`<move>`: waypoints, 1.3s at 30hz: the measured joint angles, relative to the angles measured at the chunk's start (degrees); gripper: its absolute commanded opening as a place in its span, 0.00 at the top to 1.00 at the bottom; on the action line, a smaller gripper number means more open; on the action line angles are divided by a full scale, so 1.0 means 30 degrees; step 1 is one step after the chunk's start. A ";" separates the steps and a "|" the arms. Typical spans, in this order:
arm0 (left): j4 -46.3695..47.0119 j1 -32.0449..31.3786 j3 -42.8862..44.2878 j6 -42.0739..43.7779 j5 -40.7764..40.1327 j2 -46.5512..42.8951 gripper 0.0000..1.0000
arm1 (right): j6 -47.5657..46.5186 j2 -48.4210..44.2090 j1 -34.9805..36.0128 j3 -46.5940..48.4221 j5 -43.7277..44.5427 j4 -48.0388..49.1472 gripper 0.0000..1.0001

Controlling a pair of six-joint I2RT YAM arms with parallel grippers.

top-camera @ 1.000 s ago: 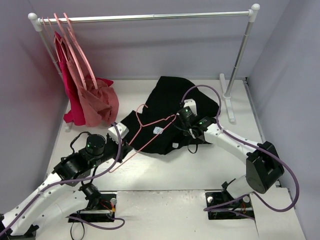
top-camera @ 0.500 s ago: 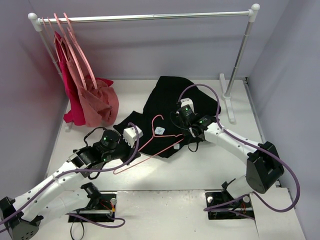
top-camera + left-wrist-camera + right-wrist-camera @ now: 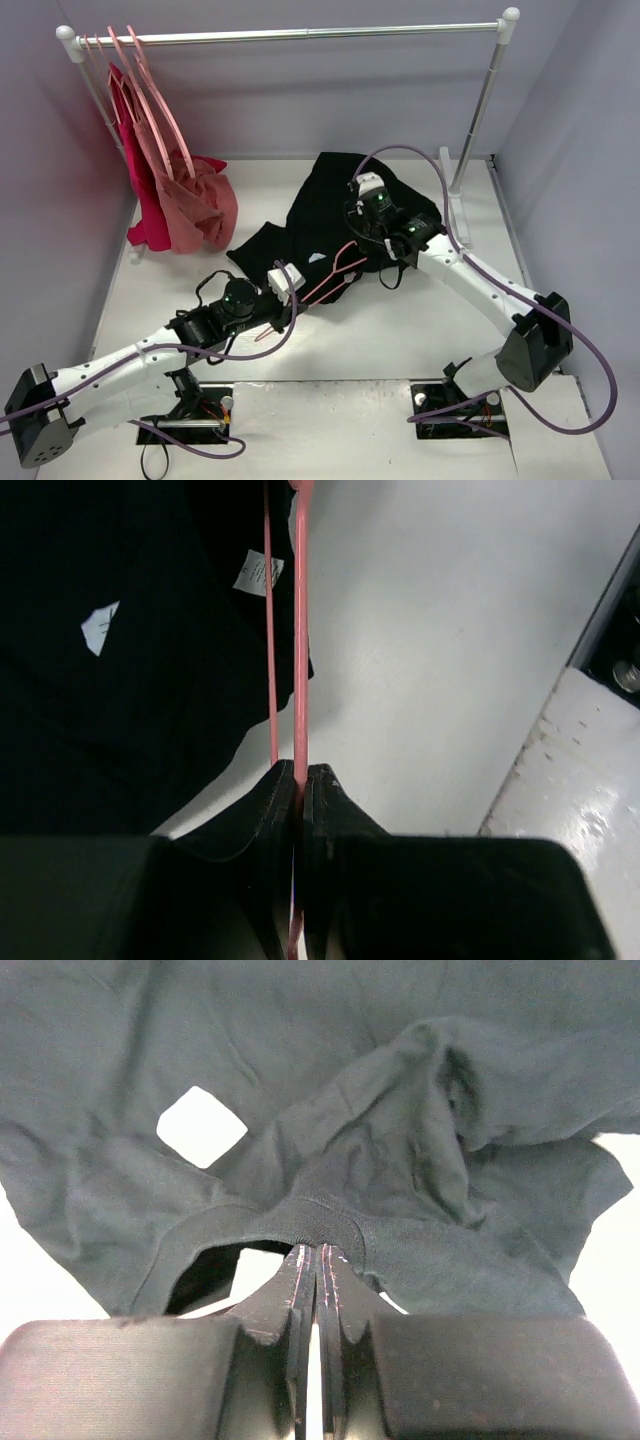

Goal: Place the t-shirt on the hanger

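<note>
Left end effector (image 3: 298, 776) is clamped on a bar of the hanger (image 3: 325, 277). Over the last second it has swung in from the left, and the hanger now points hook-end toward the shirt collar instead of lying across the cloth. Right end effector (image 3: 316, 1252) is pinched shut on the collar rib of the t-shirt (image 3: 318, 205) and has shifted slightly back, collar arched open. The rest of the shirt lies crumpled on the desk (image 3: 400, 330), centre, with the hanger over its near edge. Alignment looks done, threading next. The hanger tip may already be at the neck opening; top view too cluttered to tell.
</note>
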 measured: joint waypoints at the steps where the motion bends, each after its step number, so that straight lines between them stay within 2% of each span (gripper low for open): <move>1: 0.1151 -0.0029 -0.0495 0.0066 -0.0189 0.0022 1.00 | -0.0124 -0.0153 0.0000 0.0415 -0.0066 -0.0109 1.00; 6: 0.6768 -0.0022 -0.2820 0.0532 -0.1384 -0.0015 1.00 | -0.0714 -0.1071 0.0000 0.2594 -0.0670 -0.0845 1.00; 11: 1.0542 -0.0029 -0.2637 0.1195 -0.1501 0.1013 1.00 | -0.1253 -0.1523 0.0000 0.4670 -0.1632 -0.1275 1.00; 21: 1.4564 -0.0022 -0.1122 0.2535 -0.0925 0.2200 1.00 | -0.2157 -0.1515 0.0015 0.8335 -0.3796 -0.2266 1.00; 28: 1.8163 0.0015 -0.2492 0.2630 -0.2608 0.3373 1.00 | -0.2135 -0.1559 0.0095 0.7949 -0.5508 -0.2120 1.00; 32: 1.8797 0.0350 -0.3665 0.2470 -0.3264 0.3927 1.00 | -0.2149 -0.1676 0.0109 0.7125 -0.5457 -0.2331 1.00; 39: 2.1711 0.0517 -0.3767 0.1486 -0.3752 0.6207 1.00 | -0.1785 -0.1457 0.0124 0.7104 -0.6426 -0.1916 1.00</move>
